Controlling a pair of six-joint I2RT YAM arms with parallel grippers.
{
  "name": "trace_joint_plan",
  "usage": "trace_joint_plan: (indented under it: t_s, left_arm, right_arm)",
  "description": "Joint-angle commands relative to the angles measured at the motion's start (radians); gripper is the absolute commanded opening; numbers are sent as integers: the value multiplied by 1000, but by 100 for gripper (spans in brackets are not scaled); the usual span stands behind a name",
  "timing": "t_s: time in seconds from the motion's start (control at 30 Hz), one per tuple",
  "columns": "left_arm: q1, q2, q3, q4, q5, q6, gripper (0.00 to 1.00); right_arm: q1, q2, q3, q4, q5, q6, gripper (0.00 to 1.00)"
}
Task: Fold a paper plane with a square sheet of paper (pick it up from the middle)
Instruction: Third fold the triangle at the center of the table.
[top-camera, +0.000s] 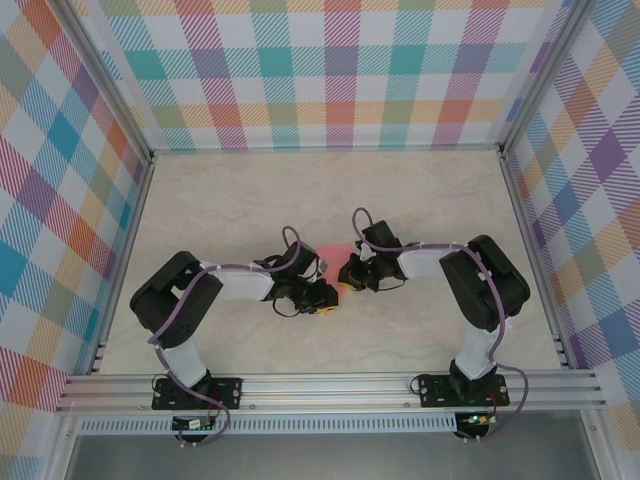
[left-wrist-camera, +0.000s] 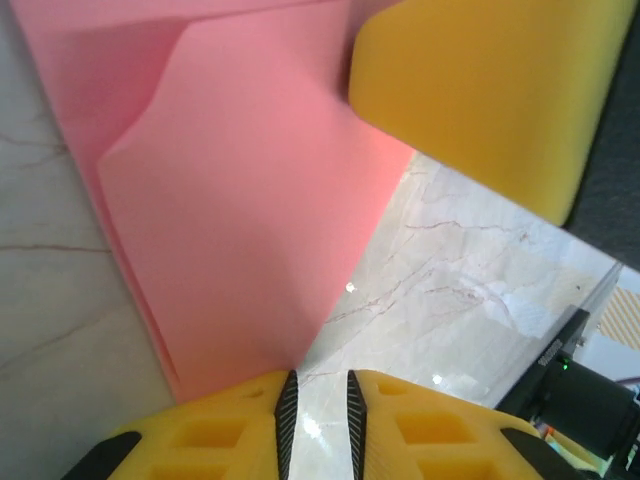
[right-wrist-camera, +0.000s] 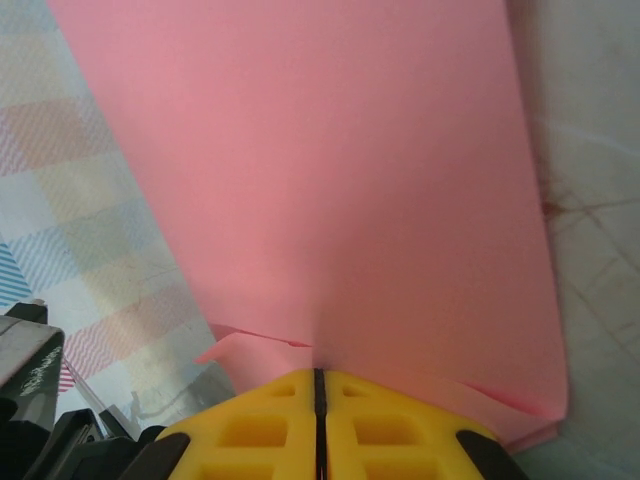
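Right gripper (right-wrist-camera: 320, 378) tight on pink paper (right-wrist-camera: 330, 180)

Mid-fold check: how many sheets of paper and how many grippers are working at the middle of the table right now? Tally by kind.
Salmon-pink sheet of paper, folded into layers: 1
Yellow-fingered grippers: 2 (left gripper, right gripper)
Total: 3

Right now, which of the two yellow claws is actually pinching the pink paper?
The right gripper: its jaws are closed tight on the square sheet of paper. The left gripper has a gap between its fingers, with table showing through.
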Motion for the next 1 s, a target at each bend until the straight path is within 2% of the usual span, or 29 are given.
trace_joint_plan:
  t_s: [0.0,0.23,0.4,0.7,0.83,0.97]
  left_arm:
    - [-8,6,-58,-79,-26,27,24]
    - [-7,-75,-100,-196,-56,85,24]
    - [-8,-114,-96,-218,-4,115,24]
    - [-4,-254,-51,-233,-86,87,24]
    - [-3,-229,9,-195,-130,59,25]
    - [-3,-141,59,-140,-113,42,24]
  right_arm:
    - [7,62,-16,-110,89,-8,9]
    - [7,62,-15,-116,94,-8,9]
    - [10,60,-19,-115,96,-2,9]
    - [16,51,-22,-97,85,21,10]
    - [17,41,-14,-98,86,25,10]
    - [17,36,-8,-96,79,32,11]
